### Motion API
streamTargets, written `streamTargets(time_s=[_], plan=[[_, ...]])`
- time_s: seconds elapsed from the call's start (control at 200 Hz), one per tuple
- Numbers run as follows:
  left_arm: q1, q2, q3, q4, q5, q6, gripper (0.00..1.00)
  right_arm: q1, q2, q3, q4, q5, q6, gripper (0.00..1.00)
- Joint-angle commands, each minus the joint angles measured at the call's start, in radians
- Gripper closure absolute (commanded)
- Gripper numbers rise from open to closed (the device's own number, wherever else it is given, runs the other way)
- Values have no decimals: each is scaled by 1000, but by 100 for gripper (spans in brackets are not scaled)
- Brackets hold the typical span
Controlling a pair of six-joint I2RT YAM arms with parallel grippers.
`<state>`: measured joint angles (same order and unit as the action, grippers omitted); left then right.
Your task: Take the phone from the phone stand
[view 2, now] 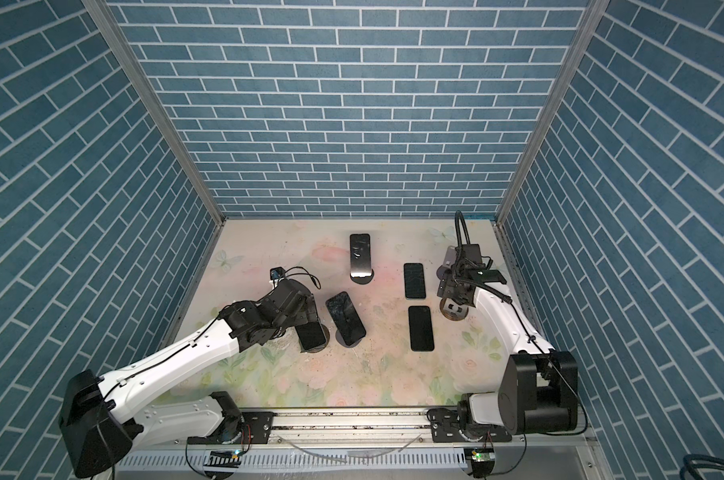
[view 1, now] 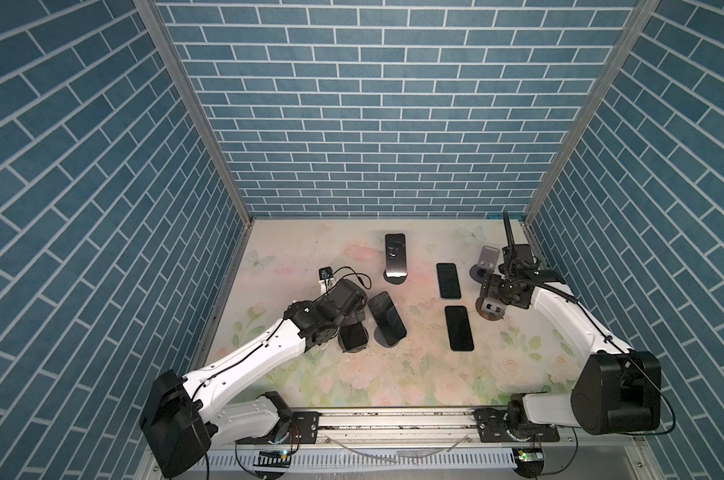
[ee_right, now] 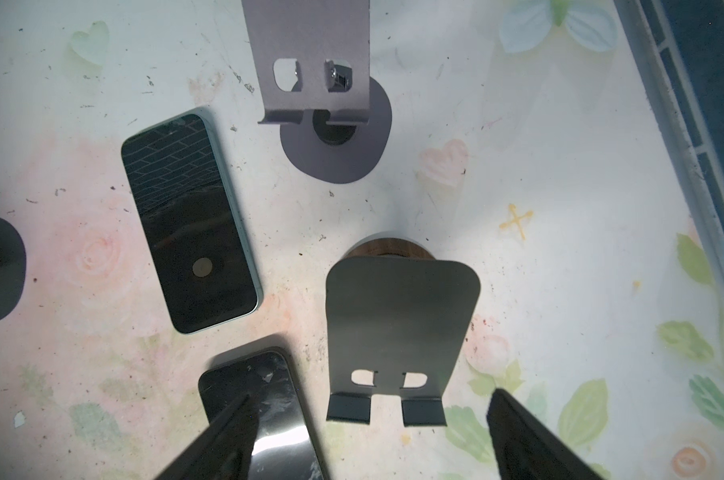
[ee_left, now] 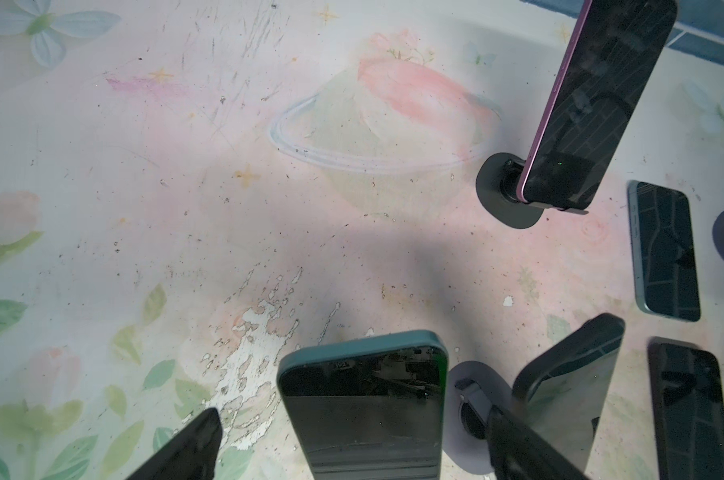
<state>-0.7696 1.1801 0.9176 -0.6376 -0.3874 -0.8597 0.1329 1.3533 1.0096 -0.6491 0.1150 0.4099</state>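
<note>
Partly done: two flat phones [view 1: 449, 280] were laid on the table [view 1: 393, 374]; three were left on stands.
The left gripper [ee_left: 354, 415] was spread wide astride the teal phone [ee_left: 362, 386], propped on its phone stand [view 2: 318, 350], nothing gripped, so its removal was judged not yet begun. The right gripper [ee_right: 370, 395] was held open and empty over an empty stand [ee_right: 397, 324].

Far centre: far phone [view 1: 395, 255] on far stand [view 1: 395, 279]. Near left: left phone [view 1: 354, 337] on left stand [view 1: 352, 351], middle phone [view 1: 387, 318] on middle stand [view 1: 378, 333] just right. Centre-right, flat on table [view 1: 310, 374]: far flat phone [view 1: 448, 280] behind near flat phone [view 1: 459, 328]. Right edge: far empty stand [view 1: 488, 258], near empty stand [view 1: 492, 309].
</note>
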Motion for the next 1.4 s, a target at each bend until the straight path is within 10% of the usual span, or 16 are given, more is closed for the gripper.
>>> streamTargets(time_s=[0.0, 0.75, 1.396], plan=[[25, 15, -11, 35, 17, -4, 0, 4, -35, -34, -8, 6, -23, 12], [82, 116, -26, 94, 71, 9, 10, 4, -21, -43, -14, -2, -11, 12], [87, 73, -48, 119, 79, 77, 50, 4, -28, -59, -14, -1, -5, 12]])
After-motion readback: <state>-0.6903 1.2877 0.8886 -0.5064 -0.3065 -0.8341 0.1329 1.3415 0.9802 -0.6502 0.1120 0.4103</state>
